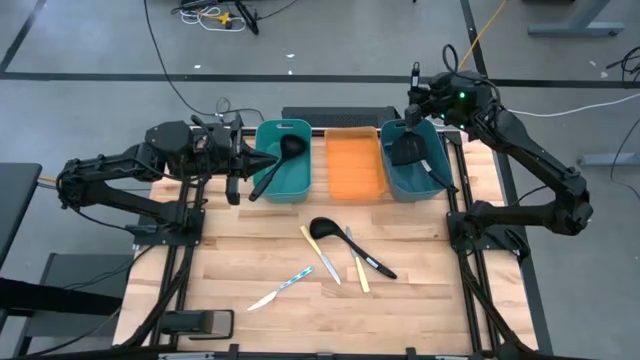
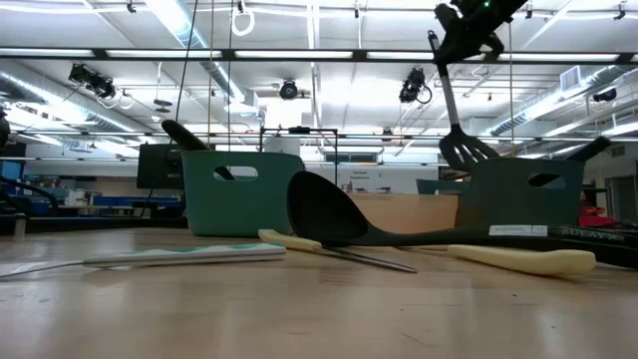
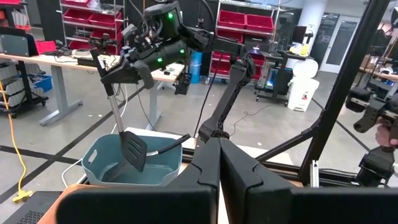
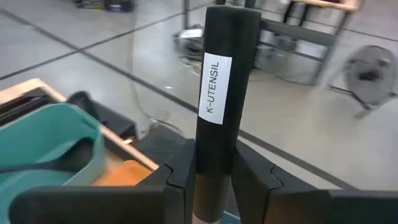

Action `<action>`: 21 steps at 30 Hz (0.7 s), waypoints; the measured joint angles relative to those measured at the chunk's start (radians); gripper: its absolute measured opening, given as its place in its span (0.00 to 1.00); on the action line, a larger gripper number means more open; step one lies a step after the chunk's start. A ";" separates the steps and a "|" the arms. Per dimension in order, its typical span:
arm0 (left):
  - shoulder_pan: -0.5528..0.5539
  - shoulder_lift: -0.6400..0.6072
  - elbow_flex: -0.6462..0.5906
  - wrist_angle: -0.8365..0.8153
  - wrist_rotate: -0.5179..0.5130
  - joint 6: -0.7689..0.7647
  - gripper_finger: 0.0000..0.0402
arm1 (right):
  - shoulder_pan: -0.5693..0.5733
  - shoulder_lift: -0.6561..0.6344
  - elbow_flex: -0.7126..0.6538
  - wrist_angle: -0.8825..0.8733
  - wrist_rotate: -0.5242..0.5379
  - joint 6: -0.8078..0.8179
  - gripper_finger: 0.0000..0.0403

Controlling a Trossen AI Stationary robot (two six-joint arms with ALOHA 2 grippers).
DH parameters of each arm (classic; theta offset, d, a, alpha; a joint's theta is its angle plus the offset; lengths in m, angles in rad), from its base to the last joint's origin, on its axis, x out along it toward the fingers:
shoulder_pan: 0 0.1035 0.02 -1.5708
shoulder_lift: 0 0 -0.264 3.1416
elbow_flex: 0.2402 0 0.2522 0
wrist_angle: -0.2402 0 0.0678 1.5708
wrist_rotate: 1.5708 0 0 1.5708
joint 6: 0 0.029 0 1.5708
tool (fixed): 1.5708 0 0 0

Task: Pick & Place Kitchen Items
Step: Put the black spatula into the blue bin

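My right gripper (image 1: 415,100) is over the right teal bin (image 1: 432,178), shut on a black spatula (image 2: 454,110). The spatula's slotted blade (image 3: 134,150) hangs at about the height of the bin's rim. Another black handle (image 1: 437,176) leans out of that bin. My left gripper (image 1: 270,158) is shut and empty, held level beside the left teal bin (image 1: 297,185), where a black ladle (image 1: 290,148) leans on the rim. On the table lie a black ladle, two yellow-handled knives (image 1: 320,252) and a blue-handled knife (image 1: 285,287). My right gripper pinches the spatula's round black handle (image 4: 214,146) between its two fingers (image 4: 181,177), some way below the free end, which carries a white label. The fingers lie across the handle, slanting slightly down. The spatula hangs nearly upright, blade down, over the right bin.
An orange tray (image 1: 353,165) sits between the two teal bins at the table's far edge. Black frame posts (image 1: 455,215) run along both sides of the wooden top. Bare wood lies near the front edge.
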 joint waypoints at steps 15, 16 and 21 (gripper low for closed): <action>0.000 0.000 0.000 0.000 0.000 0.000 0.02 | -0.175 0.004 0.000 -0.018 -0.417 -0.111 0.20; 0.000 0.000 0.000 0.000 0.000 0.000 0.02 | -0.184 0.004 -0.005 -0.008 -0.445 -0.114 0.20; 0.000 0.000 0.000 0.001 0.000 0.000 0.01 | -0.241 0.004 -0.063 0.061 -0.598 -0.115 0.20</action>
